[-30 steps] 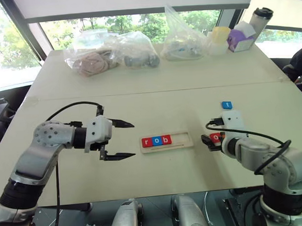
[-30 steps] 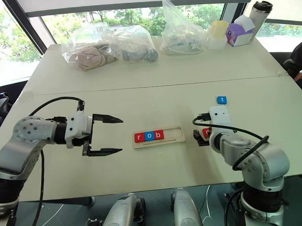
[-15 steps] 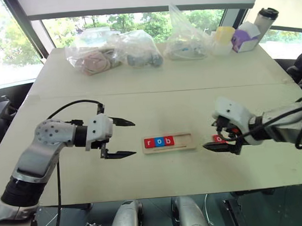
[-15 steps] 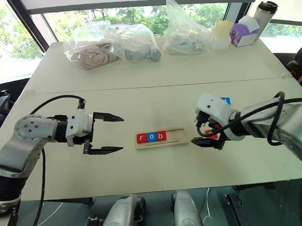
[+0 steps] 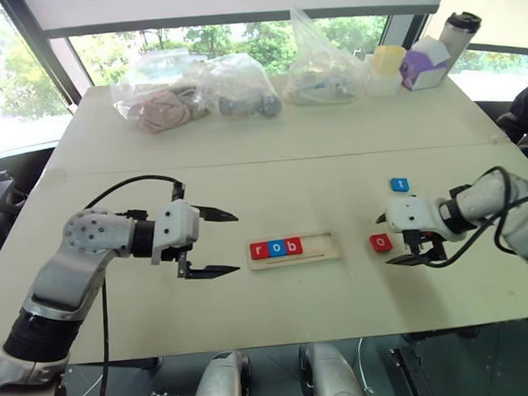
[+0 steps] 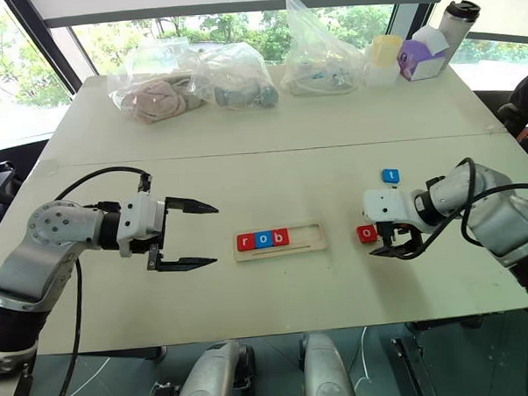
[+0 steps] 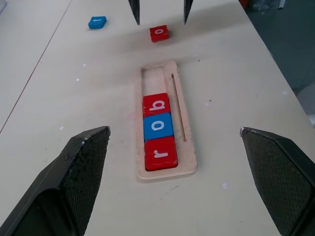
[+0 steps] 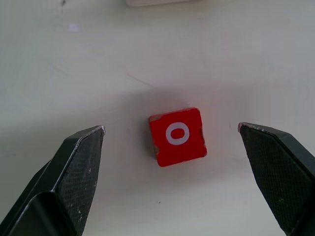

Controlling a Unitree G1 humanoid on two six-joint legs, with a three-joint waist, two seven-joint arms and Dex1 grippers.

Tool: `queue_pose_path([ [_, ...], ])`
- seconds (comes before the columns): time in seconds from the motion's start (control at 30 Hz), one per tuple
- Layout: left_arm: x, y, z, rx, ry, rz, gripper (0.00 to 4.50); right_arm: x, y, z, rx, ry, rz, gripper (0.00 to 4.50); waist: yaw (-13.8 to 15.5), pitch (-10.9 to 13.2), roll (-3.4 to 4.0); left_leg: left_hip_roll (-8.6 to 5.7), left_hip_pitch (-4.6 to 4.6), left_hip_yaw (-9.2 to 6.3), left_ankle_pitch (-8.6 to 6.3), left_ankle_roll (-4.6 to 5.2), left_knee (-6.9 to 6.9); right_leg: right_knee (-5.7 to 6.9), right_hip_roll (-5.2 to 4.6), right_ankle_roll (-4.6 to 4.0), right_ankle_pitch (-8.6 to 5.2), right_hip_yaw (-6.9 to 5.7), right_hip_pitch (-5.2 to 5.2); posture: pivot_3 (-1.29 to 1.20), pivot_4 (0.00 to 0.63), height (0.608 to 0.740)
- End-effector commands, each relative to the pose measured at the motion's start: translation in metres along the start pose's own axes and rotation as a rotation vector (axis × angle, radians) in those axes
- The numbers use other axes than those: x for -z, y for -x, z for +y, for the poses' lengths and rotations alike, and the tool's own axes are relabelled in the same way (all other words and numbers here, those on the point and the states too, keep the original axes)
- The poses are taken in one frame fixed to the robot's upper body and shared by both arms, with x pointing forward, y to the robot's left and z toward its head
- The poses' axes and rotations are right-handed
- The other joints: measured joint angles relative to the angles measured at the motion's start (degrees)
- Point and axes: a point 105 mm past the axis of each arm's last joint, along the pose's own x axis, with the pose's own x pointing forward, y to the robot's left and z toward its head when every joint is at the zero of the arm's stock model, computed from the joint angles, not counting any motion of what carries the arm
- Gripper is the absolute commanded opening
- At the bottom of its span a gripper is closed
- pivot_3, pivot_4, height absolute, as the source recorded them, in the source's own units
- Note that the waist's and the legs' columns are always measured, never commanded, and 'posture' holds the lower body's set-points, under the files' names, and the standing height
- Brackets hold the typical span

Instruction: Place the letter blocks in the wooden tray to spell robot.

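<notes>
The wooden tray [image 5: 323, 244] lies mid-table with three letter blocks at its left end: red r [image 5: 258, 250], blue o [image 5: 276, 247] and red b [image 5: 292, 246]. Its right half is bare. A red o block [image 5: 381, 242] lies flat on the table right of the tray. A blue t block [image 5: 399, 184] lies farther back. My right gripper [image 5: 388, 241] points down over the red o block [image 8: 177, 136], open, one finger on each side and clear of it. Left of the tray, my left gripper [image 5: 236, 243] hangs open, holding nothing.
Clear plastic bags [image 5: 192, 96] of odds and ends line the back of the table. A yellow cup [image 5: 386, 59], a purple box [image 5: 419, 67] and a tumbler [image 5: 457, 33] stand at the back right. The table's front edge runs close below both grippers.
My right arm swung outward and its wrist rolled, so the gripper now points down astride the red o block instead of lying beside it. The left arm kept still.
</notes>
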Motion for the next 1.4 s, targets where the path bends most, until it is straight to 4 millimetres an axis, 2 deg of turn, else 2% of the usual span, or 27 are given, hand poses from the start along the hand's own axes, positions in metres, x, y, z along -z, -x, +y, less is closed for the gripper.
queue_pose_path([
  [0.03,-0.008,0.003,0.002,-0.007,-0.044,0.0,4.5,0.003,0.004,-0.009,0.008,0.022,0.019,4.49,0.1,0.0,0.0,-0.01,0.0,0.0,0.0,0.0,0.0,0.0,-0.02,0.0,0.0,0.0,0.0,0.0,0.15,0.74],
  [0.43,-0.009,0.004,0.002,-0.018,-0.042,-0.001,4.5,0.008,-0.004,-0.01,-0.051,0.023,0.05,4.49,0.1,0.0,0.0,-0.03,0.02,-0.02,0.0,0.0,0.01,0.01,-0.05,0.01,0.02,0.0,0.05,0.0,0.15,0.74],
  [0.53,-0.009,0.004,0.002,-0.02,-0.043,-0.003,4.5,0.011,-0.007,-0.012,-0.053,0.018,0.064,3.6,0.0,0.0,0.0,-0.03,0.05,-0.01,0.01,-0.01,0.02,0.02,-0.05,0.01,0.02,0.0,0.07,0.0,0.15,0.74],
  [0.57,-0.01,0.004,0.002,-0.02,-0.043,-0.003,4.5,0.012,-0.008,-0.011,-0.055,0.018,0.064,3.16,0.0,0.0,0.0,-0.03,0.06,-0.02,0.01,-0.01,0.02,0.02,-0.05,0.01,0.02,0.0,0.1,0.0,0.15,0.74],
  [0.63,-0.01,0.004,0.001,-0.02,-0.043,-0.002,4.5,0.013,-0.009,-0.011,-0.059,0.018,0.069,1.92,0.0,0.0,-0.01,-0.03,0.12,-0.01,0.01,-0.01,0.03,0.02,-0.05,0.0,0.02,0.0,0.17,0.0,0.15,0.74],
  [0.7,-0.01,0.004,0.002,-0.022,-0.044,-0.001,4.5,0.015,-0.011,-0.013,-0.054,0.02,0.084,1.1,-0.1,0.0,-0.01,-0.03,0.21,-0.01,0.01,-0.01,0.05,0.02,-0.06,-0.03,0.04,0.0,0.26,0.0,0.15,0.74],
  [0.77,-0.01,0.004,0.002,-0.024,-0.044,-0.001,4.5,0.014,-0.011,-0.014,-0.054,0.025,0.082,1.11,-0.1,0.0,-0.01,-0.03,0.34,-0.01,0.01,-0.02,0.05,0.02,-0.05,-0.06,0.04,0.0,0.39,0.0,0.15,0.74],
  [0.87,-0.01,0.004,0.002,-0.025,-0.045,0.0,4.5,-0.001,-0.007,-0.017,-0.037,0.033,0.022,1.11,-0.1,0.0,-0.01,-0.03,0.56,-0.02,0.01,-0.02,0.05,0.02,-0.06,-0.07,0.03,0.0,0.58,0.0,0.15,0.74],
  [0.93,-0.01,0.004,0.002,-0.025,-0.046,-0.001,4.5,-0.02,-0.003,-0.022,-0.007,0.05,-0.035,1.11,-0.1,0.0,0.0,-0.03,0.56,-0.02,0.01,-0.02,0.05,0.02,-0.07,-0.07,0.03,0.01,0.58,0.0,0.15,0.74],
  [0.97,-0.01,0.004,0.002,-0.025,-0.046,-0.001,4.5,-0.036,0.002,-0.023,0.0,0.055,-0.083,1.11,-0.1,0.0,0.0,-0.03,0.56,-0.02,0.01,-0.02,0.05,0.04,-0.07,-0.07,0.03,0.01,0.56,0.0,0.15,0.74],
  [1.07,-0.01,0.004,0.002,-0.023,-0.047,-0.002,4.5,-0.07,0.011,-0.02,-0.009,0.072,-0.178,1.11,-0.1,0.0,0.02,0.03,0.51,-0.05,0.0,-0.03,0.02,0.15,-0.09,-0.05,0.04,0.03,0.45,0.0,0.15,0.74],
  [1.13,-0.01,0.004,0.001,-0.02,-0.047,-0.004,4.5,-0.084,0.013,-0.016,-0.02,0.087,-0.215,1.11,0.0,0.0,0.02,0.03,0.51,-0.1,0.0,-0.04,0.02,0.19,-0.1,-0.05,0.04,0.01,0.44,0.0,0.15,0.74],
  [1.2,-0.011,0.003,0.001,-0.018,-0.049,-0.005,4.5,-0.091,0.01,-0.015,-0.026,0.088,-0.216,1.11,0.2,0.0,0.01,0.03,0.5,-0.13,0.0,-0.04,0.02,0.18,-0.13,-0.07,0.03,-0.01,0.45,0.0,0.15,0.74],
  [1.4,-0.01,0.003,0.001,-0.02,-0.047,-0.006,4.5,-0.104,-0.015,-0.012,-0.036,0.093,-0.207,1.11,0.0,0.0,0.01,-0.07,0.46,-0.08,0.0,-0.05,0.02,0.11,-0.34,-0.09,0.04,-0.01,0.45,0.0,0.15,0.74],
])
